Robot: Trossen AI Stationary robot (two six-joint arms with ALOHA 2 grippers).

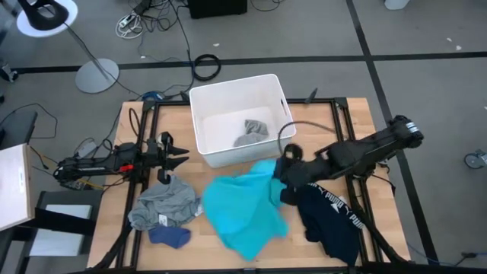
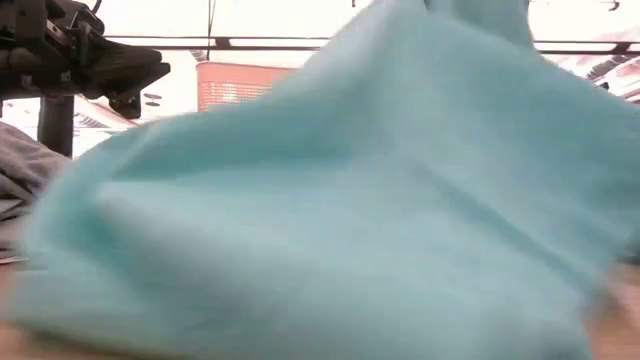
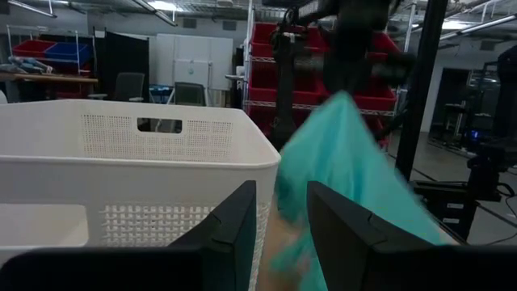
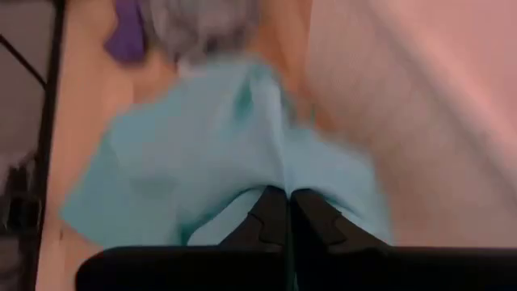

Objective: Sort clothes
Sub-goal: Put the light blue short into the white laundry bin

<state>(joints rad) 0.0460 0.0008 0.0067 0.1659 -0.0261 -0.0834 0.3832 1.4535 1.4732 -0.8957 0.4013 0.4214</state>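
A large turquoise garment [image 1: 243,209] lies spread in the table's middle, and one corner of it is raised by my right gripper [image 1: 280,173], which is shut on it. It fills the low view [image 2: 350,200]. A navy garment with white lettering [image 1: 332,217] lies at the right. A grey garment [image 1: 163,199] and a small blue piece [image 1: 169,237] lie at the left. A small grey piece [image 1: 252,133] lies inside the white bin [image 1: 204,122]. My left gripper [image 1: 181,158] is open and empty, left of the bin. My right gripper pinches the turquoise garment's far right corner [image 4: 271,174] between its two shut fingers. It comes slanting down from the table's right. The cloth hangs from the fingers in a peak [image 3: 343,109], and its lower part [image 1: 247,228] lies on the table. One layer or several, I cannot tell.
The white bin stands at the table's far middle, just beyond the raised cloth. The left arm [image 1: 106,162] lies along the table's left side. Cables and a lamp base [image 1: 97,74] lie on the floor beyond the table.
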